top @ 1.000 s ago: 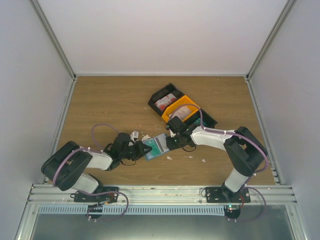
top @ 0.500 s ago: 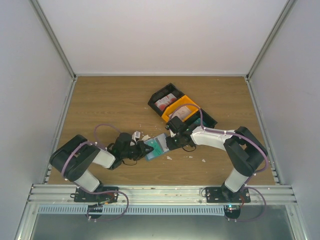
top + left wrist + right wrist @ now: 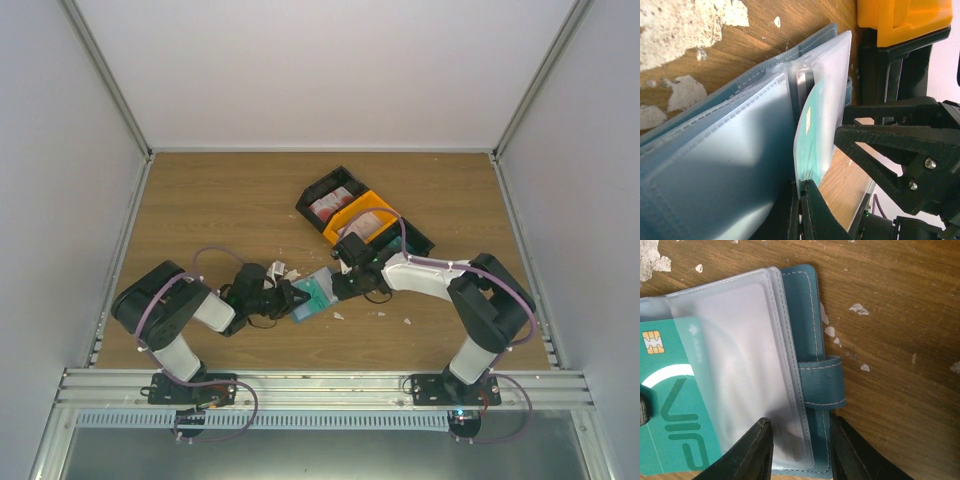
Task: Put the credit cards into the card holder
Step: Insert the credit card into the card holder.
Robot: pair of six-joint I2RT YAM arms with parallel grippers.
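Two arms reach inward and meet near the middle of the brown wood-grain table (image 3: 200, 200). On the left, the left gripper (image 3: 290, 298) points right. Its fingers (image 3: 815, 220) are pressed fully together on the edge of a thin teal green plastic card (image 3: 812, 130) with a gold chip and dark green "VIP" lettering. Irregular white scraps (image 3: 270, 268) lie on the wood just behind that gripper.

The teal card is partway under a clear plastic sleeve of the card holder (image 3: 316, 290), with its chip outside the sleeve. The holder is a flat blue-green stitched wallet with a strap loop, lying open on the table between the two grippers.

The right gripper (image 3: 338, 287) comes down on the holder's strap side with its fingers (image 3: 747, 455) partly apart. One is over the clear sleeve and the other is on the wood just beside the cover's edge. Whether they squeeze the holder does not show.

Behind the right arm sits a black-and-orange compartment tray (image 3: 318, 188), with white red-blotched cards (image 3: 330, 207) in its black end compartment.
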